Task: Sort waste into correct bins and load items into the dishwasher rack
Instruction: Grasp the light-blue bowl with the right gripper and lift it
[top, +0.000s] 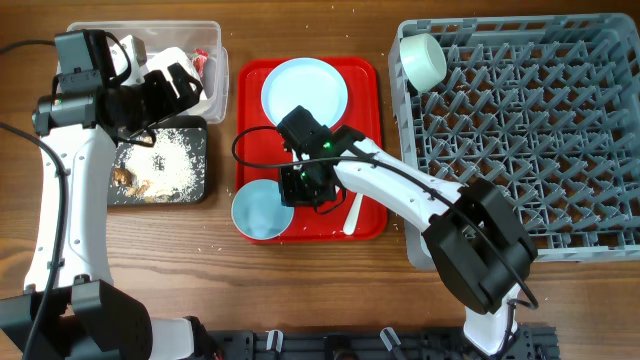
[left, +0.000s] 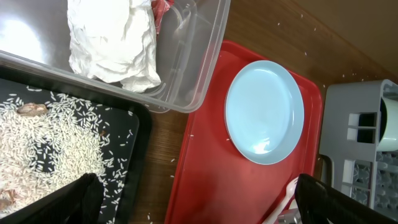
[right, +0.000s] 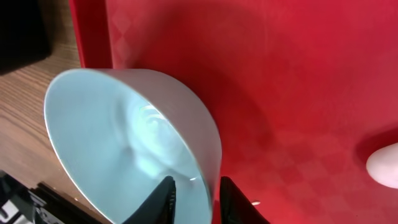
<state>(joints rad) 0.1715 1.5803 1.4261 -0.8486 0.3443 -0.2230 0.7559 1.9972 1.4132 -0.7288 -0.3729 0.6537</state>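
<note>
My right gripper (top: 297, 190) (right: 194, 196) is closing on the rim of the pale blue bowl (top: 258, 212) (right: 124, 137), one finger inside and one outside; the bowl is tilted at the red tray's front left corner. My left gripper (top: 178, 82) (left: 211, 202) is open and empty above the clear tub (top: 215, 40) (left: 199, 62), which holds the crumpled napkin (left: 112, 43) and a red scrap (left: 163, 9). Rice (top: 170, 155) (left: 43, 137) lies in the black tray (top: 200, 195). The pale blue plate (top: 305, 90) (left: 264, 112) and a white utensil (top: 351, 212) lie on the red tray. The yellow cup is out of view.
The red tray (top: 365, 140) (left: 217, 174) sits between the bins and the grey rack (top: 540, 130) (left: 354, 124). A mint-green bowl (top: 422, 60) stands in the rack's far left corner. Loose rice grains dot the wooden table.
</note>
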